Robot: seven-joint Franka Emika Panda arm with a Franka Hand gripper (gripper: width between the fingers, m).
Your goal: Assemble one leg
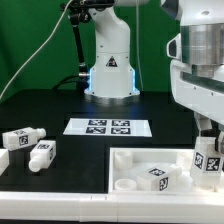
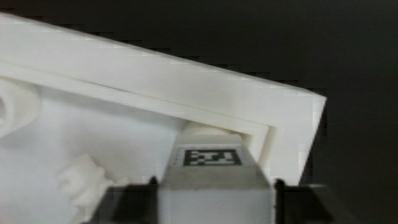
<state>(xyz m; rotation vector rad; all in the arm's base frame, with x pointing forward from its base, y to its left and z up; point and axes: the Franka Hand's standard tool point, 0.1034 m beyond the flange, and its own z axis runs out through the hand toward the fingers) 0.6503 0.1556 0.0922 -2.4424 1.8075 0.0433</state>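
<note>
between the jaws of the gripper point(image 2: 214, 192) sits the leg point(image 2: 214, 152), clamped from both sides, its tag facing the wrist camera and its body pointing down. it hangs over the corner of the white tray-like top point(image 1: 132, 155) at the exterior view's right, close inside the raised rim. whether its tip already touches the top i can't tell, and the corner socket is hidden beneath it.

standing here, i'd say the step in hand is seating this leg in that corner. to do it well: keep the post upright, centre it on the socket rather than the rim, lower gently, and don't let go until it has settled.

further out, another leg point(image 1: 158, 177) lies inside the tray. two loose legs point(image 1: 22, 137) point(image 1: 42, 153) rest on the black table point(image 1: 60, 110) at the exterior view's left, well apart from the work. the marker board point(image 1: 110, 127) lies beyond the tray.
</note>
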